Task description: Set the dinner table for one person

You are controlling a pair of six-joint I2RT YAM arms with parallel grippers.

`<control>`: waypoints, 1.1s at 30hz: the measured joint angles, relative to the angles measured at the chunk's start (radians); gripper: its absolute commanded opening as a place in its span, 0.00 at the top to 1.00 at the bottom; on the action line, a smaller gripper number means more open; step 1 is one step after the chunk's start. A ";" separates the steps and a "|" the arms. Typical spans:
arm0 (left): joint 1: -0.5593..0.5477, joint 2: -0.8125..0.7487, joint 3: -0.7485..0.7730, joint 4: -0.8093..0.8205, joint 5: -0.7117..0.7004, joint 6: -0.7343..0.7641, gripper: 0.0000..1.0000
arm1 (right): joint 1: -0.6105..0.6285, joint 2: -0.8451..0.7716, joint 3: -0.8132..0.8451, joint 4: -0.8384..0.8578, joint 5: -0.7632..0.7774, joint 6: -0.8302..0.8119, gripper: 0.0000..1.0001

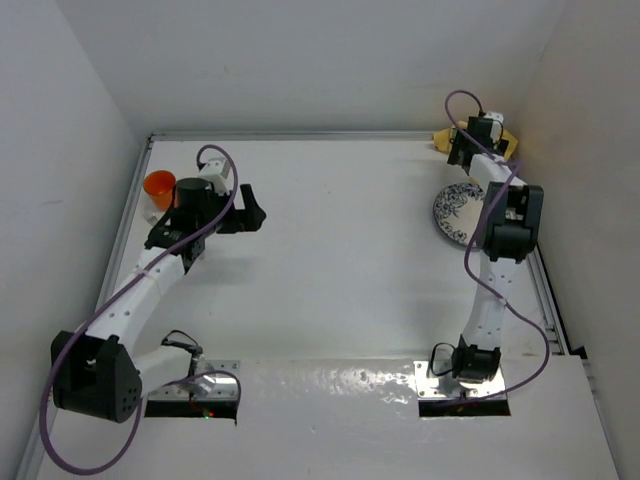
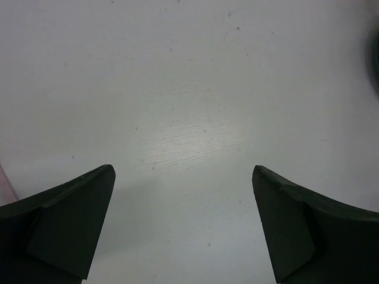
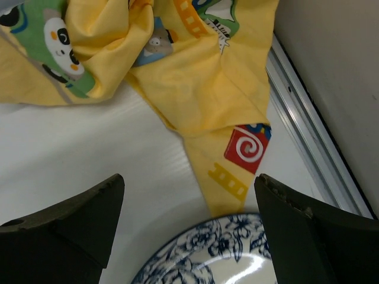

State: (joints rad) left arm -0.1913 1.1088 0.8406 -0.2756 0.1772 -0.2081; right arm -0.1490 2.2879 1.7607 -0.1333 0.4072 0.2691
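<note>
so here's where I'm at: my left gripper [image 2: 182,171] is spread wide with nothing between the fingers, just hanging over a bare patch of the table [image 1: 340,260], which is the big plain white top that fills pretty much the whole view from above. That arm reaches out toward the far left part, and there's an orange cup [image 1: 158,184] sitting just beyond it, close to the far left corner. My right gripper [image 3: 188,177] is way over in the far right corner, fingers also spread well apart and not pinching anything. Under it is a crumpled yellow cloth [image 3: 195,77] printed with cartoon animals and a red square with a white swirl, bunched up near the thin metal rail [image 3: 314,136] along the table's right edge. A blue and white patterned plate [image 3: 219,263] sits right next to the cloth, and one pointed corner of the cloth comes down to the plate's rim; can't tell if it's actually touching or not. Cloth and plate both rest on the table, well apart from the cup
</note>
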 measured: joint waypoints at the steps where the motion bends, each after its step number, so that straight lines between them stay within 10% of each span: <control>1: 0.000 0.017 -0.002 0.021 0.000 -0.002 0.00 | -0.005 0.023 0.019 0.008 -0.004 -0.009 0.10; 12: 0.000 0.159 0.024 0.090 -0.005 -0.007 0.00 | -0.074 0.158 0.095 0.013 -0.127 -0.018 0.26; 21: 0.000 0.167 0.029 0.092 -0.004 -0.011 0.00 | -0.088 0.220 0.187 0.006 -0.204 -0.001 1.00; 33: 0.000 0.047 0.023 0.058 -0.019 -0.022 0.00 | 0.019 0.185 0.186 0.022 -0.343 -0.036 1.00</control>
State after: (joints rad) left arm -0.1913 1.1557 0.8631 -0.2173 0.1581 -0.2302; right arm -0.1299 2.4725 1.9465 -0.1116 0.0647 0.2333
